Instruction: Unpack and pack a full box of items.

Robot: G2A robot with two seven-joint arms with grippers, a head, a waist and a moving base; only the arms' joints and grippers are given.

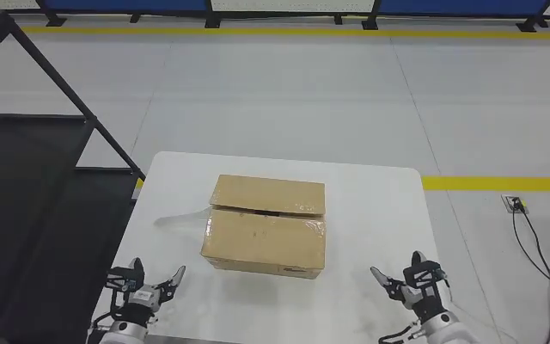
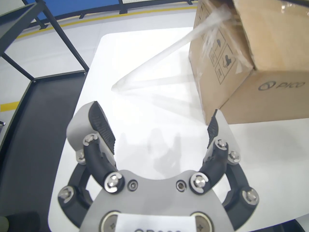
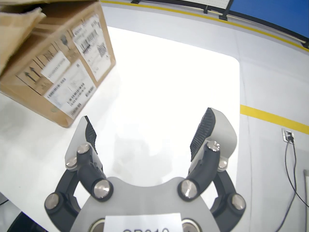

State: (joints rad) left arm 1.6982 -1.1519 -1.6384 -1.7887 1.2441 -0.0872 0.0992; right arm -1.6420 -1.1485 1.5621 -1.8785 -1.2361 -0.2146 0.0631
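White worktop (image 1: 378, 215), rounded corners. Cardboard box (image 1: 266, 232) sits near its middle, top flaps folded down with a thin dark gap along the seam; contents hidden. A strip of clear tape (image 1: 182, 219) trails from the box's left end down onto the worktop. Left claw (image 2: 154, 112) hovers over the near left corner, fingers spread wide, box ahead to its right and apart from it. Right claw (image 3: 147, 115) over the near right corner, likewise spread, box ahead to its left, apart.
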